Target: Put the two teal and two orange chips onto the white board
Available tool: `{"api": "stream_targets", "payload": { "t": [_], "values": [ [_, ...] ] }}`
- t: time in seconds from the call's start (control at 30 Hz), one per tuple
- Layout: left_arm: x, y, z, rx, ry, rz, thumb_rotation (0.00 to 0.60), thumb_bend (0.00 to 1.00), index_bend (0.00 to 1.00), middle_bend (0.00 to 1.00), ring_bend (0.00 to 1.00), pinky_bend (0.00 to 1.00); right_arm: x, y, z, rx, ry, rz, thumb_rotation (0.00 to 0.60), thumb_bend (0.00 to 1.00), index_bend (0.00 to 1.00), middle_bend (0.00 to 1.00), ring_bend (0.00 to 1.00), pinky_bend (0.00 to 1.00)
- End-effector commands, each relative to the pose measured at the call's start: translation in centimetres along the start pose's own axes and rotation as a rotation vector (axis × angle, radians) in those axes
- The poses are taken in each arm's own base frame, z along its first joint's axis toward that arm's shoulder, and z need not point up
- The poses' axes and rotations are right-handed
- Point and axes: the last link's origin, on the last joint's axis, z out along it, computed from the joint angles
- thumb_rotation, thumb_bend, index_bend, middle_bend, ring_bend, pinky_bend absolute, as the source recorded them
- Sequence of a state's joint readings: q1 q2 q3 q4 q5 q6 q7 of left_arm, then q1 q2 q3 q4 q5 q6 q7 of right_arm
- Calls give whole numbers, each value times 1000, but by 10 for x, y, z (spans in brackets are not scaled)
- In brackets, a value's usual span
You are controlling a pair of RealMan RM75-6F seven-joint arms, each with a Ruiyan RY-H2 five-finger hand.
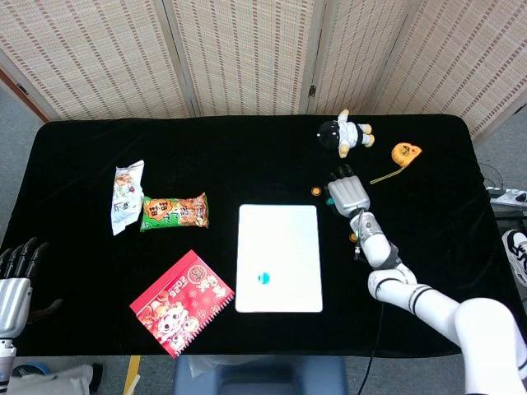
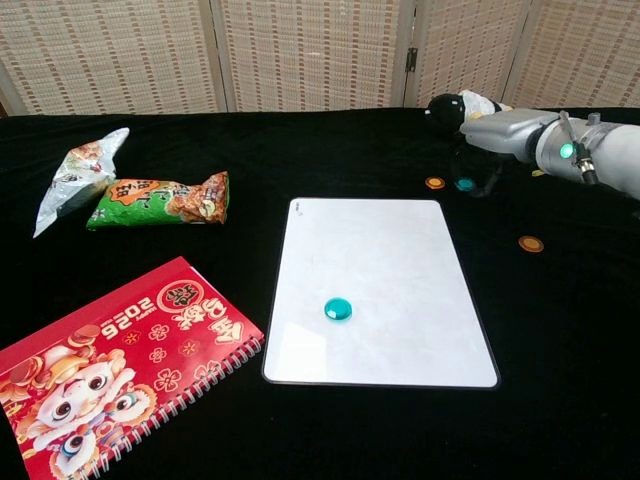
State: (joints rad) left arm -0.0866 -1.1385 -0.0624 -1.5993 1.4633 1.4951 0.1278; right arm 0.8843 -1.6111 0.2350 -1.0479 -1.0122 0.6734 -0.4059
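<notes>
The white board (image 1: 280, 230) (image 2: 380, 250) lies mid-table with one teal chip (image 1: 263, 278) (image 2: 338, 309) on it. My right hand (image 1: 347, 192) (image 2: 500, 135) hovers off the board's far right corner and holds the second teal chip (image 2: 464, 184) at its fingertips, low over the black cloth. In the head view the hand partly hides that chip. One orange chip (image 1: 315, 191) (image 2: 434, 183) lies just left of the hand. The other orange chip (image 1: 354, 239) (image 2: 531, 243) lies on the cloth to the board's right. My left hand (image 1: 15, 276) hangs open past the table's near left corner.
A doll (image 1: 346, 133) (image 2: 465, 108) and an orange tape measure (image 1: 404, 153) lie behind the right hand. Left of the board are a white snack bag (image 1: 126, 196), a green-orange snack bag (image 1: 173, 211) (image 2: 160, 200) and a red notebook (image 1: 181, 301) (image 2: 110, 365).
</notes>
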Motion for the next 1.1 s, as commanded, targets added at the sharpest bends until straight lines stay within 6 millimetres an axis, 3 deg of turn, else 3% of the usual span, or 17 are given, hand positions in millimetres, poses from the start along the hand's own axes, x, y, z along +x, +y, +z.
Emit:
{"api": "stream_targets", "payload": {
  "t": [0.03, 0.43, 0.73, 1.1],
  "values": [
    [1, 1, 0, -4, 3, -1, 600, 99, 0, 0, 0, 0, 3, -10, -57, 147, 34, -44, 600, 291, 472, 139, 47, 0],
    [2, 2, -2, -7, 8, -4, 600, 99, 0, 0, 0, 0, -19, -66, -94, 385, 18, -82, 600, 291, 472, 139, 45, 0],
    [0, 0, -4, -1, 4, -9, 600, 99, 0, 0, 0, 0, -29, -83, -106, 464, 19, -127, 600, 292, 472, 137, 43, 0],
    [-3, -5, -5, 7, 1, -14, 600, 99, 0, 0, 0, 0, -33, -103, -105, 502, 31, -180, 600, 291, 469, 130, 42, 0]
  ]
}}
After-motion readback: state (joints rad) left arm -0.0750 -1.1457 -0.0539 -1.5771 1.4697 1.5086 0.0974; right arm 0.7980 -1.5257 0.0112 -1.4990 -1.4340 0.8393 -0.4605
